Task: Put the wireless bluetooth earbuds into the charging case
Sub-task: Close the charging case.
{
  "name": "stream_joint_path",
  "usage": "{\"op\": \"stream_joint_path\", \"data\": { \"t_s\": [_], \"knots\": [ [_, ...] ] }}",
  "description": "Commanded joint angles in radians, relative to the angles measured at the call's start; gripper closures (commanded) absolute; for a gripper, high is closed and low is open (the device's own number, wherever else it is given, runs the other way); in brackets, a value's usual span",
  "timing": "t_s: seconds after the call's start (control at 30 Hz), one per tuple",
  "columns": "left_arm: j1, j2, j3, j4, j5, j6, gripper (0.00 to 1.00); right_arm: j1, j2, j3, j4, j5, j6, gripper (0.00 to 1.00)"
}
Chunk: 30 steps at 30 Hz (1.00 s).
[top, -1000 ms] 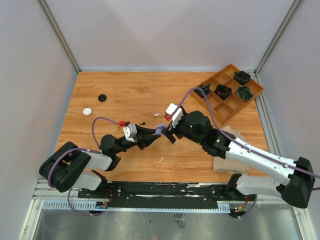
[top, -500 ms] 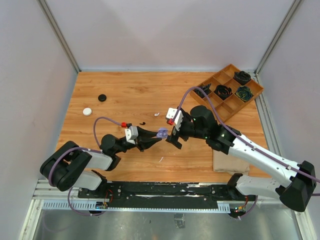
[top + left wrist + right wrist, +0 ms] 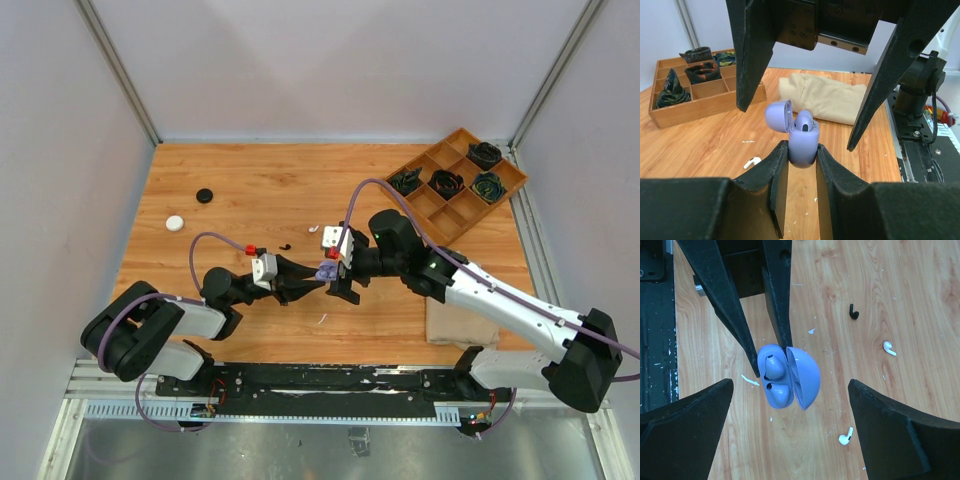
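Right claw (image 3: 791, 384), spread wide, faces, from the side, the lavender charging case (image 3: 779, 390), which the left claw (image 3: 802, 152) pinches upright by its base, lid (image 3: 805, 375) swung open and two lavender earbuds (image 3: 774, 367) in its wells, so any press or lid-closing would likely come from the side.

No readable text, labels or numbers anywhere.

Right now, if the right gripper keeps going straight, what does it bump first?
Probably the open lavender charging case pinched by the left gripper; it sits straight ahead of the open right gripper.
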Motion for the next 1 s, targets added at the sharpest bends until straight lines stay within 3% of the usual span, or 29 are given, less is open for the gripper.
{"op": "stream_joint_path", "data": {
  "t_s": [0.0, 0.4, 0.97],
  "knots": [
    [0.004, 0.005, 0.024, 0.248, -0.003, -0.016, 1.00, -0.010, 0.012, 0.049, -0.011, -0.069, -0.020, 0.00],
    [0.009, 0.045, 0.027, 0.247, -0.141, -0.044, 1.00, -0.010, 0.008, 0.055, -0.061, -0.094, -0.020, 0.05],
    [0.019, 0.014, 0.060, 0.086, -0.219, -0.049, 1.00, -0.011, -0.009, 0.053, -0.092, -0.127, -0.003, 0.08]
  ]
}}
